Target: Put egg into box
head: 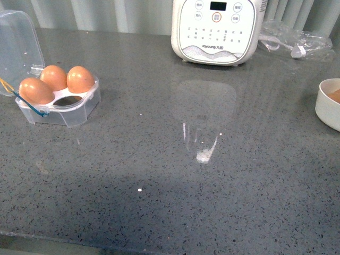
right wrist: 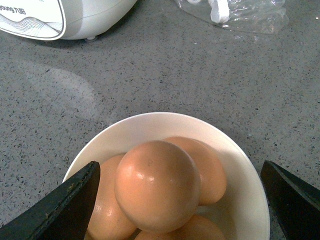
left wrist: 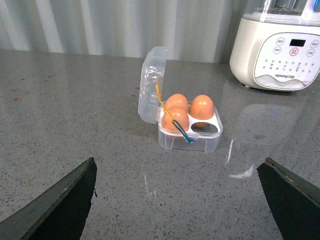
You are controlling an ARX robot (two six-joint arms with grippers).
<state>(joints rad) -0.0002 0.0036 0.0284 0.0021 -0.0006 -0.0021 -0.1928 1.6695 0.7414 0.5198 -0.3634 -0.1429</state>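
A: How much room does the left gripper have?

B: Plenty. It is spread wide and holds nothing, and only bare counter lies between its dark fingers. The box sits straight ahead of it, well apart, with open surface all round.

A: And the box itself?

B: It is thin clear plastic with rounded corners. Its hinged lid stands upright on the side away from the appliance. Three brown eggs fill three cups. The fourth cup, on the gripper's near side towards the appliance, is empty. Thin yellow and blue bands cross one corner.

A: Where is the egg?

B: It is directly under the right gripper, on top of the other eggs piled in a white bowl. That gripper is also released. Its fingers straddle the bowl and touch neither the egg nor the rim. The egg is smooth, glossy and orange-brown.

A: What is beyond the bowl?

B: Open counter, then the appliance's white rounded base and a crumpled clear bag, both well apart from the gripper.

A: What is the surface like?

B: It is grey, speckled and polished enough to mirror the appliance. Its front edge shows at the bottom of the front view.
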